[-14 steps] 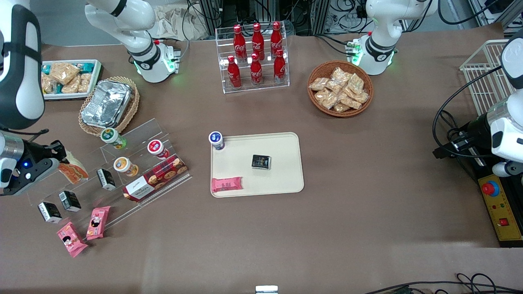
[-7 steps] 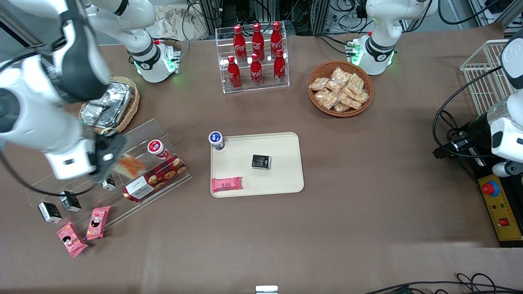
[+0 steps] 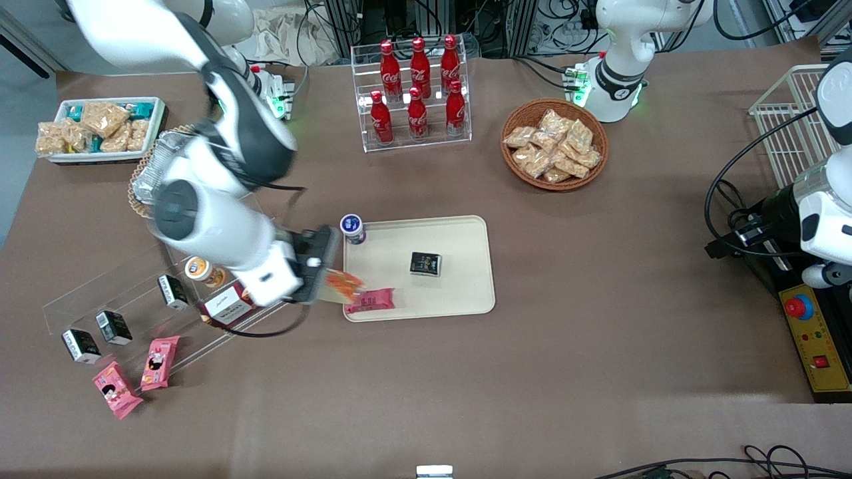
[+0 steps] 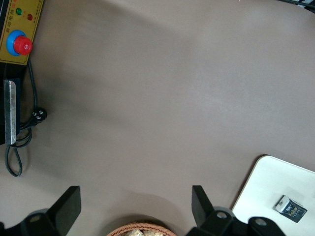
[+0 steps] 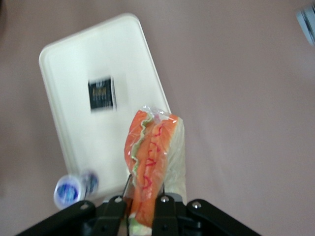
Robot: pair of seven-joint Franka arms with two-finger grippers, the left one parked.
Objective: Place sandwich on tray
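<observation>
At the tray's edge toward the working arm's end of the table, the gripper (image 3: 331, 285) hangs above the surface with its fingers clamped on the sandwich (image 3: 343, 284), wrapped wedge sticking out past the fingertips. Wrist view confirms the hold: sandwich (image 5: 150, 160) pinched at its lower end only, orange filling and tan bread showing through clear film, most of its length unsupported. Tray (image 3: 466, 293) sits mid-table, cream, low rim; the wedge tip appears just over or at its rim, cannot tell which. On the tray already: pink snack bar (image 3: 370, 301) along the rim nearest the front camera, directly beside the sandwich tip; small black packet (image 3: 425, 263) near the middle; blue-lidded cup (image 3: 352, 228) at the corner farther from the camera. Open tray surface lies between the bar and the cup. Risks, as judged from this: a release at this position could drop the wedge on the rim or onto the pink bar, so it tips off onto the table cloth. Grip is on slick film at one end, so a fast swing or stop could let the wedge pivot or slide out early. Lowering without carrying further over the tray could press the fingers into the pink bar and shove it. Clear display rack (image 3: 160, 279) with its snacks is close beside the arm's wrist; a low sweep there could knock items.
</observation>
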